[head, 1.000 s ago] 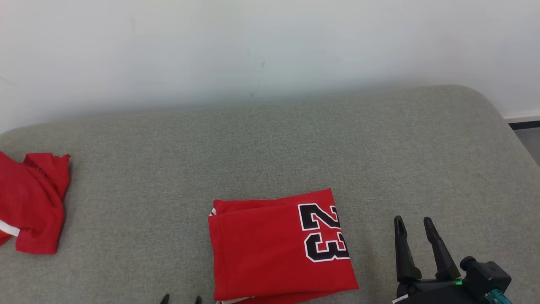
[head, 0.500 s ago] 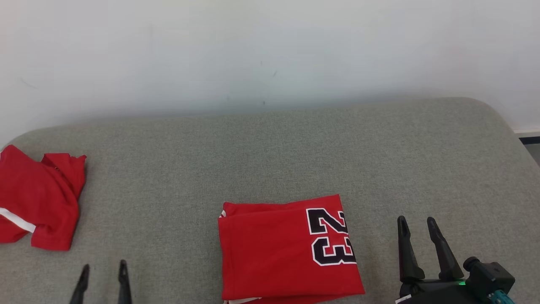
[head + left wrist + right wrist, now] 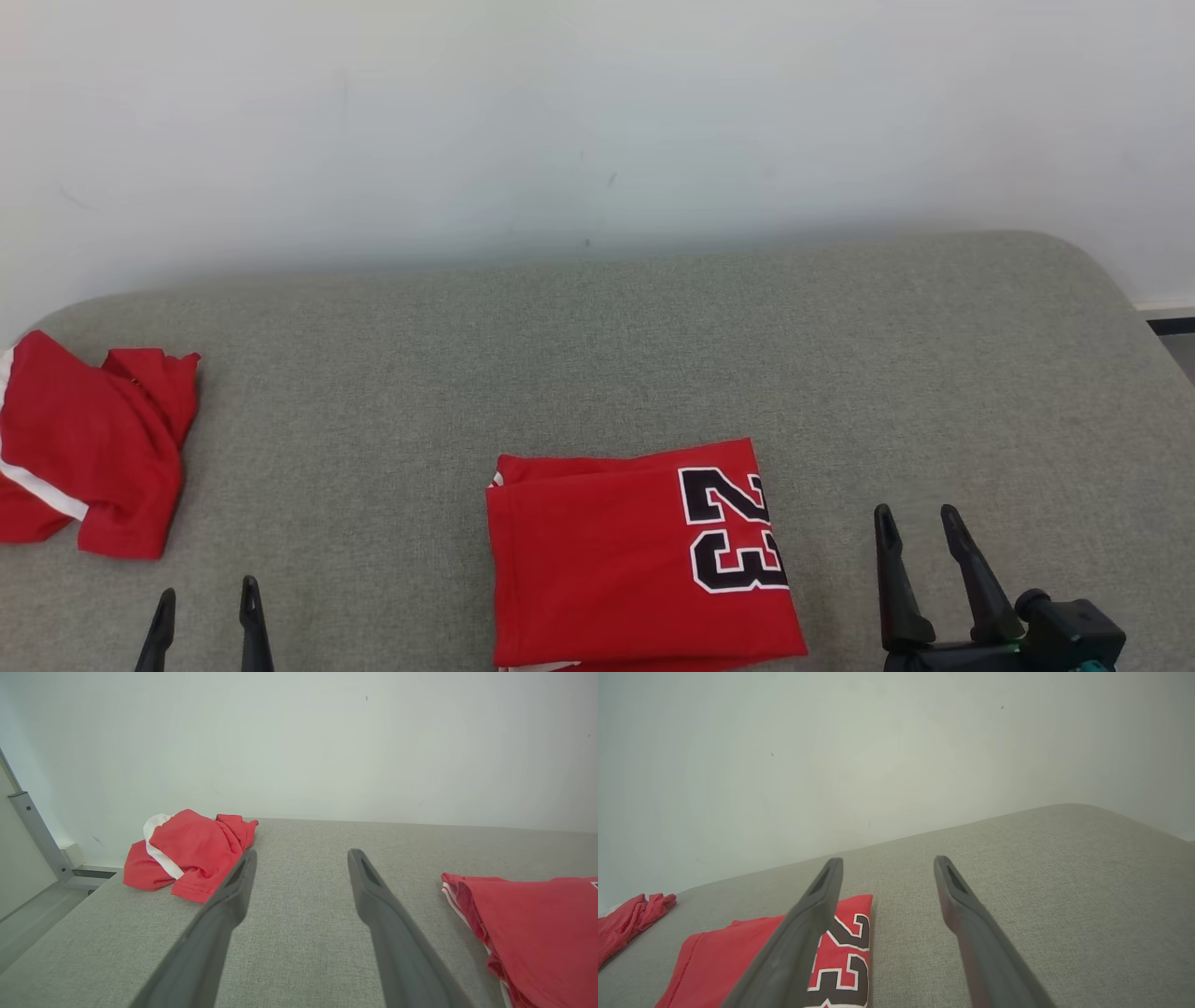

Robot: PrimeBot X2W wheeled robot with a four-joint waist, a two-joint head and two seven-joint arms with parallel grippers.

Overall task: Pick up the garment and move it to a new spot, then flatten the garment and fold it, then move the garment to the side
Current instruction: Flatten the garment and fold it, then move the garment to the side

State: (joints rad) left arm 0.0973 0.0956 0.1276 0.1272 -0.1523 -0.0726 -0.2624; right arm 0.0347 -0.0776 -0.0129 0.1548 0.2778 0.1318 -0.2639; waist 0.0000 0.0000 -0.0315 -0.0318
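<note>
Left gripper (image 3: 207,595) and right gripper (image 3: 915,513) both stand with fingers spread and nothing between them, pointing up the frame. One is at the lower left of the head view, between the crumpled red garment (image 3: 89,448) at the left edge and the folded garment (image 3: 635,560) at lower centre; the other is at the lower right, near the numbered end, touching nothing. Folding looks done, though the frame's bottom cuts off the near edge, so I judge only shifting it aside on the grey cushion (image 3: 597,355) remains.
</note>
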